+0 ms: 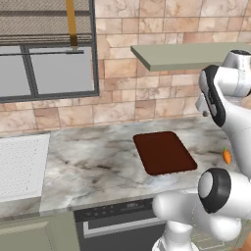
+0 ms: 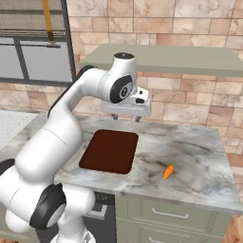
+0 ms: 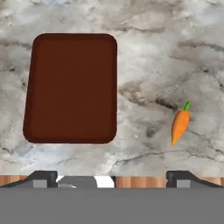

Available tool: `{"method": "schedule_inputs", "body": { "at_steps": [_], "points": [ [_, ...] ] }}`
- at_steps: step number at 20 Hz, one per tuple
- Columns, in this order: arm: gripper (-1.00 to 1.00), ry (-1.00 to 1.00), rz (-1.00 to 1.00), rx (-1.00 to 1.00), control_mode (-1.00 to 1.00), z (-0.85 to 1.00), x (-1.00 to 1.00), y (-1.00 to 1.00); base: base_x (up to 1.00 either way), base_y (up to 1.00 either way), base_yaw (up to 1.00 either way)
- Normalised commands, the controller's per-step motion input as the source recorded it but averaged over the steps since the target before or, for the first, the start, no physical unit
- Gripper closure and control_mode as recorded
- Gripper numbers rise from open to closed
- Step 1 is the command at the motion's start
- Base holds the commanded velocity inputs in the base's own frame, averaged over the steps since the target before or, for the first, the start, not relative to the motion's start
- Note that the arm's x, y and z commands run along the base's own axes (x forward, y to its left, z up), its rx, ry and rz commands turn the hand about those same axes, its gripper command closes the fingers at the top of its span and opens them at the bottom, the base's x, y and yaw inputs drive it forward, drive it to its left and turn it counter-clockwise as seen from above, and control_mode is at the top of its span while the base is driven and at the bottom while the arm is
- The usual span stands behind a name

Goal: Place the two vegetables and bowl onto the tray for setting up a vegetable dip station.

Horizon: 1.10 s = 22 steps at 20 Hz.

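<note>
A simulated kitchen counter of grey-veined marble (image 2: 190,152) runs across the middle of both base views, backed by a wall of tan stone tiles. The dark reddish-brown tray (image 1: 164,152) lies flat on the counter, just right of centre in the left base view and left of centre in the right base view; nothing rests on it. The orange carrot (image 2: 168,171) with its green stem end lies on the bare marble to the lower right of the tray in the right base view — apart from the tray, not touching it. In the left base view the carrot (image 1: 227,156) lies at the right edge, just left of the robot's white arm.

The gripper (image 2: 126,116) hangs in the air above the counter, over the far edge of the tray in the right base view, holding nothing. In the hand view its two dark fingertips (image 3: 41,179) rise at the bottom corners, spread wide apart, with tray at upper left and carrot at right, marble between them.

Around the work area: a pale green shelf (image 1: 181,54) juts from the wall in the upper right of the left base view, a window (image 1: 46,63) fills the upper left, and a white ribbed panel (image 1: 22,164) sits at the left edge of the counter. A dark appliance front (image 1: 117,225) lies below the counter's edge.
</note>
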Motion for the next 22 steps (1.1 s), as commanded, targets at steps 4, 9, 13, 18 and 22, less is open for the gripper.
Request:
{"method": "schedule_inputs", "body": {
  "at_steps": [4,9,13,18,22],
  "points": [
    [-1.00,0.13,-0.07,0.00,-1.00,-0.17,-0.04,-0.50,0.00,0.00,0.00],
    [-1.00,0.05,-0.07,0.00,-1.00,-0.45,-0.01,-0.50,0.00,0.00,0.00],
    [-1.00,0.00,-0.06,0.00,-1.00,-0.58,0.00,-0.52,0.00,0.00,0.00],
    [-1.00,0.00,-0.04,0.00,-1.00,-0.54,0.00,-0.54,0.00,0.00,0.00],
    [-1.00,0.00,-0.01,0.00,-1.00,-0.47,0.00,-0.43,0.00,0.00,0.00]
  ]
}}
